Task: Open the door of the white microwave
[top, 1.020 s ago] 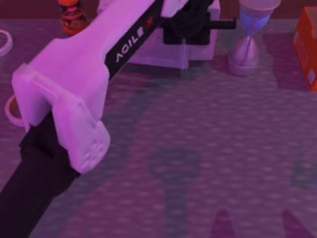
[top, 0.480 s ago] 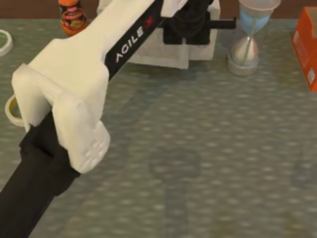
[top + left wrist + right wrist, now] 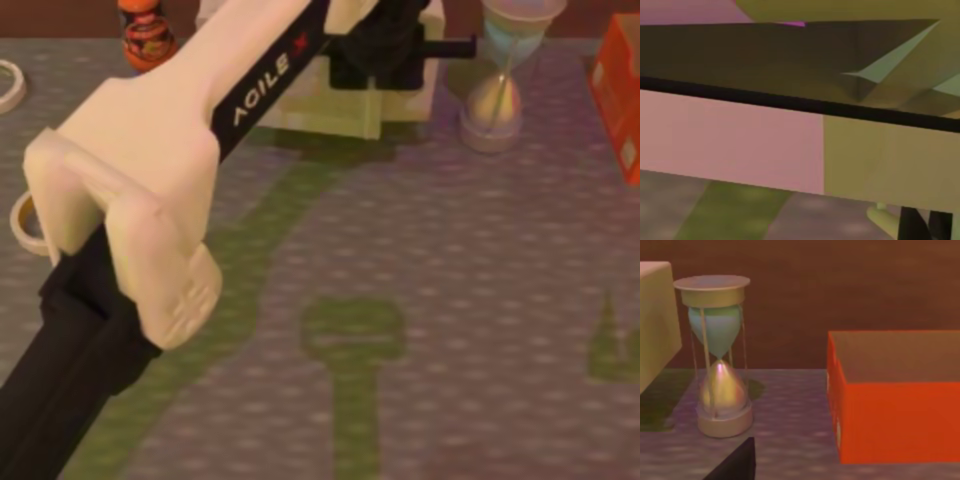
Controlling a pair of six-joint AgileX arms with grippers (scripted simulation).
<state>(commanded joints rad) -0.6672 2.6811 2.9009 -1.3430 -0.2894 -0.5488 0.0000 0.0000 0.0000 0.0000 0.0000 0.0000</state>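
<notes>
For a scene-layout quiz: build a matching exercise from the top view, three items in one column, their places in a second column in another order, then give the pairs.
Items:
1. hourglass
2. orange box
3. tape roll

Places:
A. the table's left edge, beside the left arm
B. far right edge of the table
C. right of the white microwave, at the back

Pairs: 1-C, 2-B, 3-A

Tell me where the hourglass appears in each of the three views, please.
Top view: the hourglass stands at the far edge, right of the white microwave.
Left wrist view: not in it.
Right wrist view: the hourglass stands between microwave and orange box.
Shared landmark: the microwave.
</notes>
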